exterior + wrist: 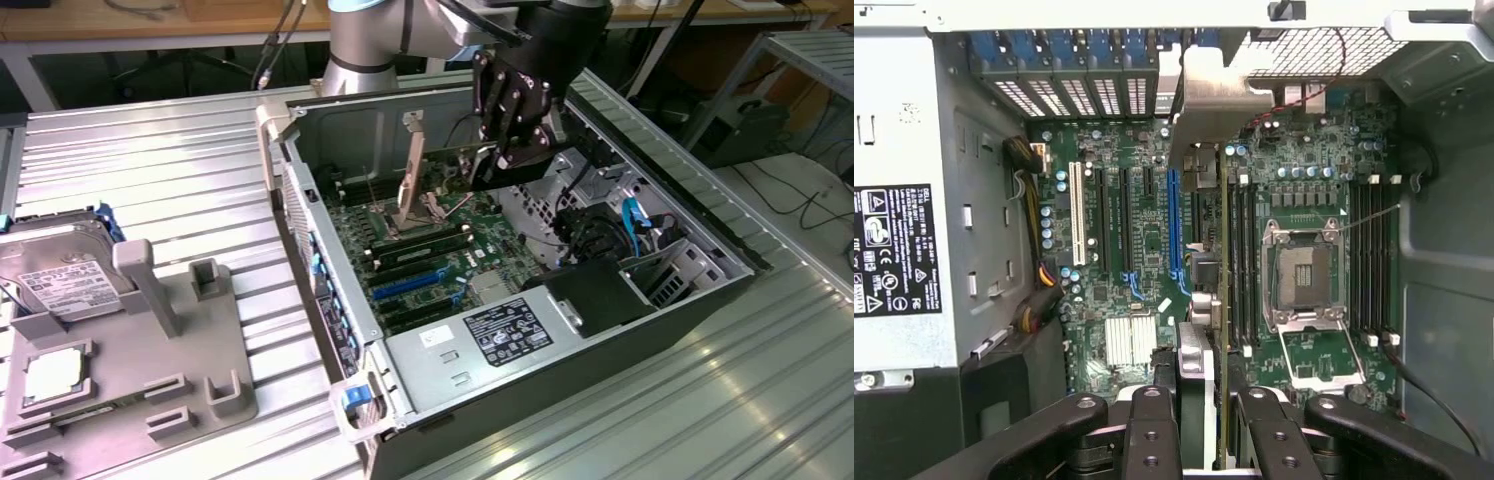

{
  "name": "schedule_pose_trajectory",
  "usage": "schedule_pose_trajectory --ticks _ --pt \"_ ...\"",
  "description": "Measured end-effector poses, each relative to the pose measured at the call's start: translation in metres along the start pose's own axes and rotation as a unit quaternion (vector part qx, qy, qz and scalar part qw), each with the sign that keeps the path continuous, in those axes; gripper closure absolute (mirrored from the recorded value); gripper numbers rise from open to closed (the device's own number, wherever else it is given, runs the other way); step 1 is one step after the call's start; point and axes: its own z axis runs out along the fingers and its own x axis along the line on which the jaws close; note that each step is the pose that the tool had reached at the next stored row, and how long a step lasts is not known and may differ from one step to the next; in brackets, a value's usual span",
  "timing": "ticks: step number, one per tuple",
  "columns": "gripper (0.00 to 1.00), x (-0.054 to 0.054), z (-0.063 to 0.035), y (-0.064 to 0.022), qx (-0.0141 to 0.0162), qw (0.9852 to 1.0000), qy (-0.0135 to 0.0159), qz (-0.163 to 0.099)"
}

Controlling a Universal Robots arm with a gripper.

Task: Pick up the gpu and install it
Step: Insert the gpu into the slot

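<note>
The gpu (pixel 416 175) hangs on edge inside the open computer case (pixel 307 230), above the green motherboard (pixel 427 250), with its metal bracket toward the case's rear wall. My gripper (pixel 514 160) is shut on its other end. In the wrist view I see the gpu (pixel 1202 260) edge-on between my two black fingers (pixel 1152 430), its silver bracket reaching the rear slot openings. It runs above the board just beside the long blue slot (pixel 1174 220), on the side of the memory slots (pixel 1239 260). Whether it touches the board I cannot tell.
An open, empty CPU socket (pixel 1304 275) lies beside the memory slots. The power supply (pixel 507 335) with its black label fills one end of the case. At the exterior view's left, a grey fixture (pixel 174 330) holds a hard drive (pixel 60 275) and a square silver CPU chip (pixel 54 375).
</note>
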Motion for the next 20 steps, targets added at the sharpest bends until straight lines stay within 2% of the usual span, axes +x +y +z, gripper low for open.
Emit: schedule_pose_trajectory --ticks 20 --pt "0.72 0.001 0.013 -0.0002 0.0 1.0 0.0 0.0"
